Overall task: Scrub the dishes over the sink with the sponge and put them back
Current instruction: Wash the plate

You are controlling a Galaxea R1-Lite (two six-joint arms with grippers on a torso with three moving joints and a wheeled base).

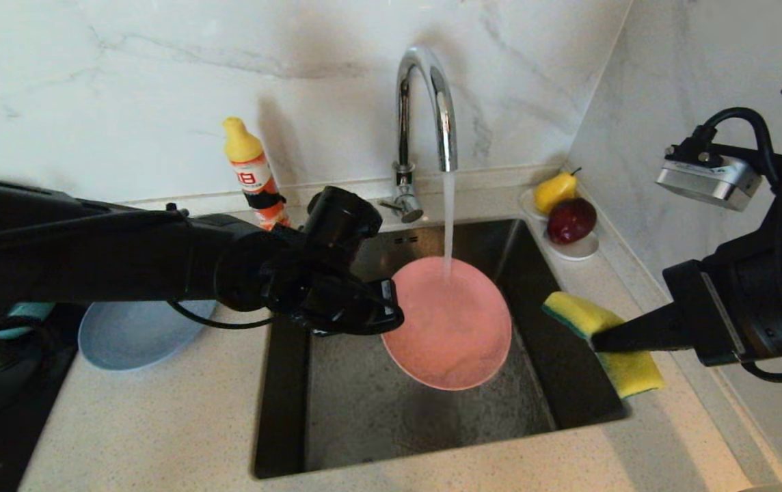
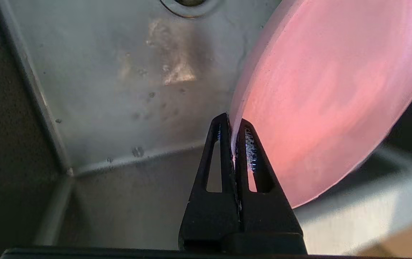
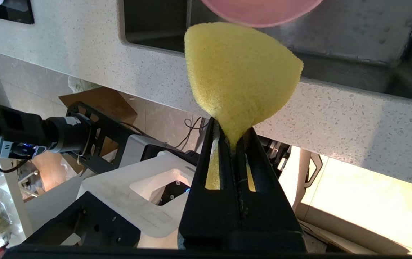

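Note:
My left gripper (image 1: 391, 304) (image 2: 232, 124) is shut on the left rim of the salmon-pink plate (image 1: 447, 324) (image 2: 335, 97), which hangs tilted over the sink (image 1: 377, 410) with tap water running onto its upper part. At the sink's right edge my right gripper (image 1: 599, 339) (image 3: 232, 127) is shut on the bent yellow sponge (image 1: 603, 342) (image 3: 238, 72), held a short way off the plate's right rim. The pink plate's edge (image 3: 260, 14) shows just past the sponge. A grey-blue plate (image 1: 138, 335) lies on the counter left of the sink.
A chrome gooseneck tap (image 1: 425, 116) runs water behind the sink. A yellow-capped soap bottle (image 1: 251, 171) stands at the back left. A small white dish (image 1: 572, 249) with a pear and a dark red fruit sits at the back right, by the side wall.

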